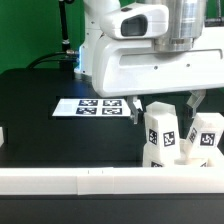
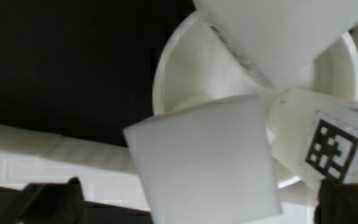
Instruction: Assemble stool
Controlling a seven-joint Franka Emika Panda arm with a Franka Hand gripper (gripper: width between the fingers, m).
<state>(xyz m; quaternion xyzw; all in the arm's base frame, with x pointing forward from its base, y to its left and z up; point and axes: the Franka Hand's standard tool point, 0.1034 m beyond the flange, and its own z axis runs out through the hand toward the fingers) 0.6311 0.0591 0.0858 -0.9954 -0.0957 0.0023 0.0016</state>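
Note:
In the wrist view the round white seat (image 2: 197,75) lies below the gripper, with white block legs standing on it. One leg (image 2: 208,150) with a black-and-white tag (image 2: 336,150) stands between my dark fingertips (image 2: 55,200), with a gap on each side. Another leg (image 2: 274,35) stands beyond it. In the exterior view my gripper (image 1: 166,105) is open, just above and astride the left tagged leg (image 1: 163,135). A second tagged leg (image 1: 206,140) stands to its right. The seat is partly hidden behind the front bar there.
The marker board (image 1: 95,105) lies flat on the black table at the exterior view's left of the gripper. A long white bar (image 1: 90,182) runs along the front edge. A white piece (image 1: 2,135) shows at the far left edge.

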